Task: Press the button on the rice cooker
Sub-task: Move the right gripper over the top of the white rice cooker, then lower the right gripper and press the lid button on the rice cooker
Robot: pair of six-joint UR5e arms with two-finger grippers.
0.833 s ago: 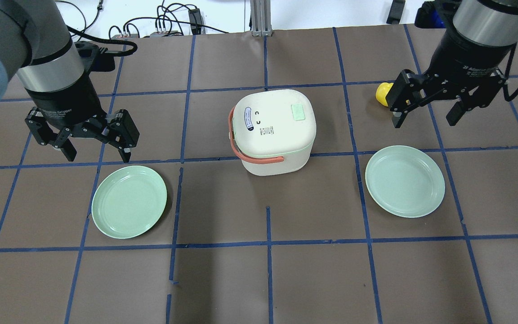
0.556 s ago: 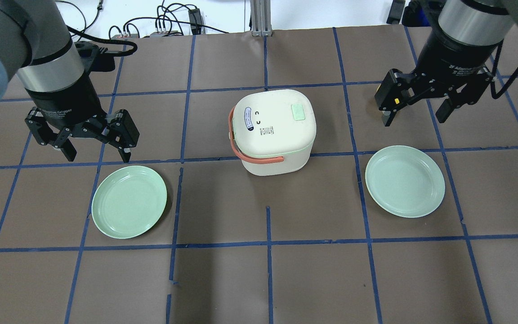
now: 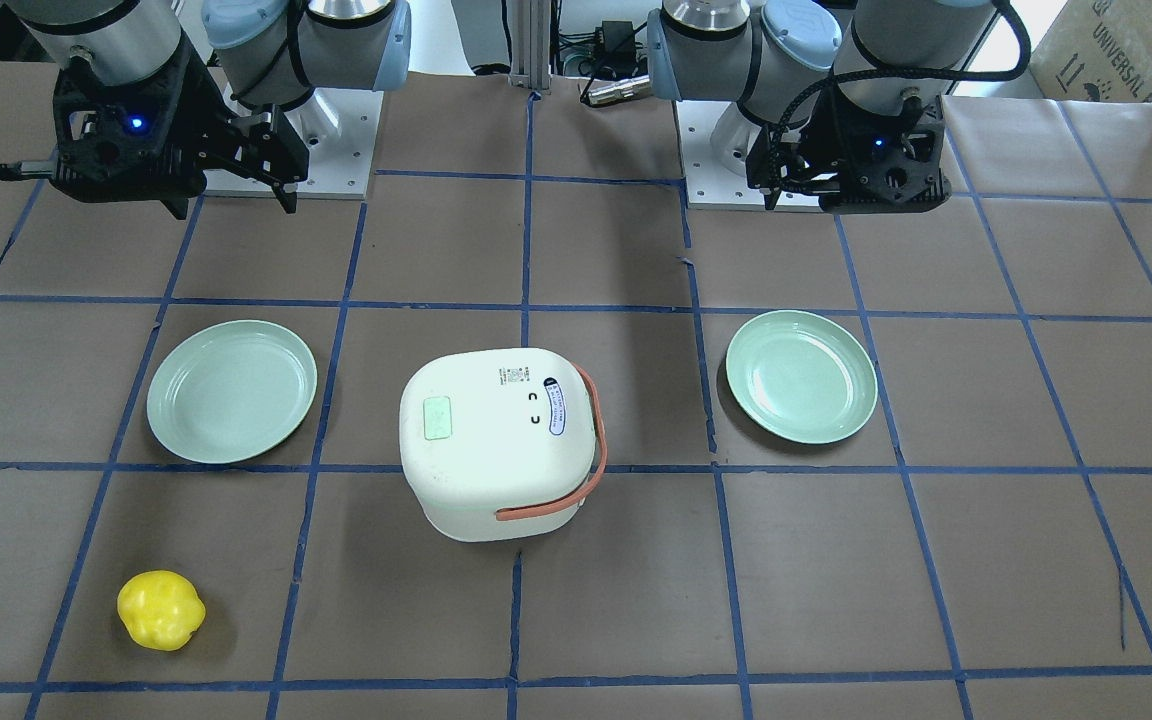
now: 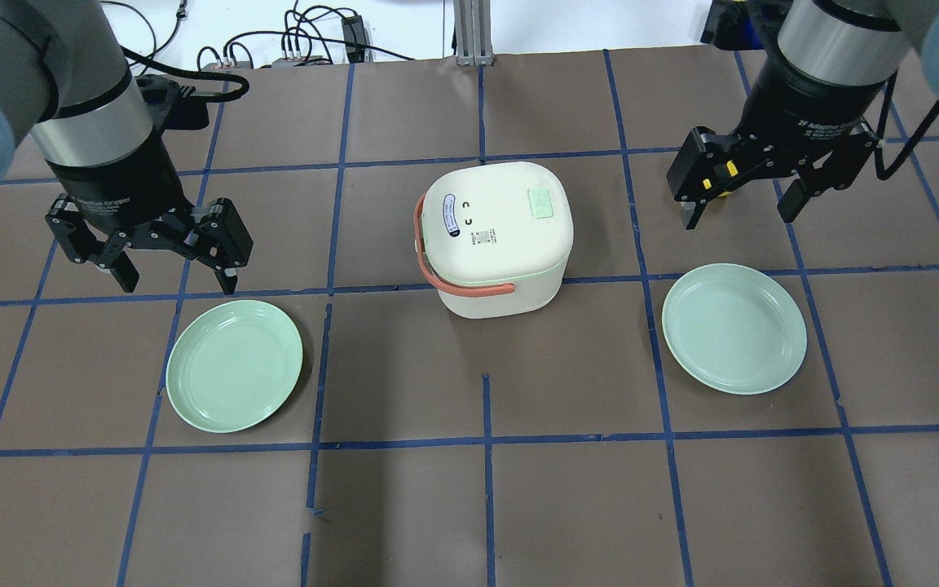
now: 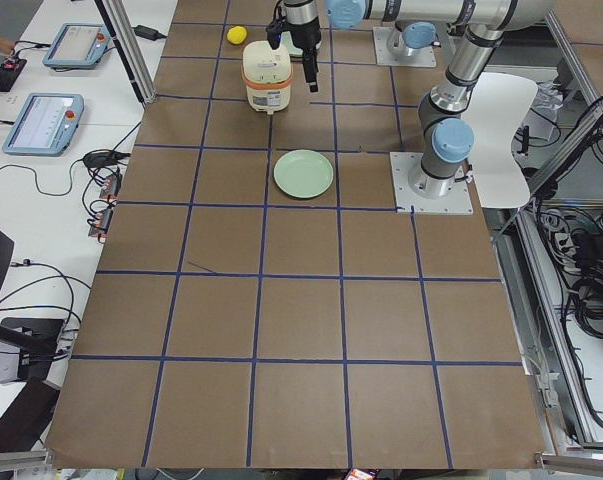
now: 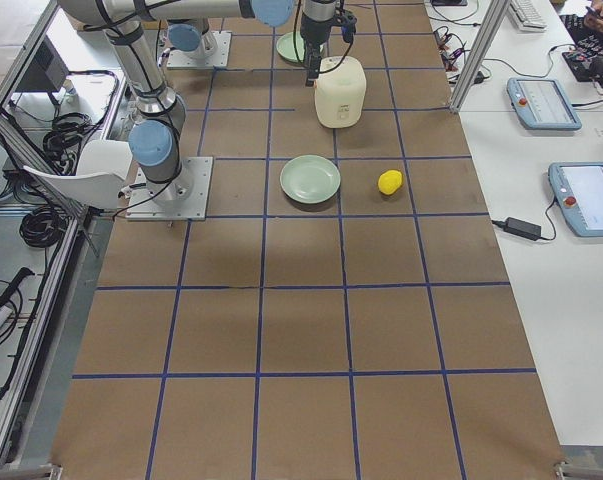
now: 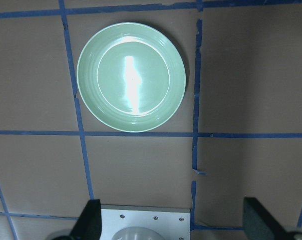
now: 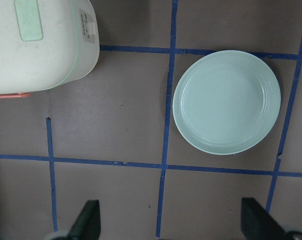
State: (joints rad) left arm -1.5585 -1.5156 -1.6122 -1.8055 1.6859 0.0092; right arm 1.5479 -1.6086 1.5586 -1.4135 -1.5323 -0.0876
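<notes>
The white rice cooker [image 4: 494,244] stands shut at the table's middle, its orange-red handle [image 4: 469,287] down at the front-left. A pale green button patch [image 4: 540,203] sits on the lid. The cooker also shows in the front view [image 3: 496,450] and at the top left of the right wrist view [image 8: 40,50]. My right gripper [image 4: 737,216] is open and empty, raised to the right of the cooker and apart from it. My left gripper [image 4: 176,284] is open and empty, raised well to the cooker's left, above a plate's far edge.
Two pale green plates lie either side of the cooker: left [image 4: 234,365], right [image 4: 734,328]. A yellow toy [image 3: 161,610] lies beyond the right plate, mostly hidden behind my right gripper in the overhead view. Blue tape lines grid the brown table [image 4: 486,505].
My right gripper has moved left toward the cooker and now covers most of the yellow toy in the overhead view. The left arm and the cooker have not moved.
</notes>
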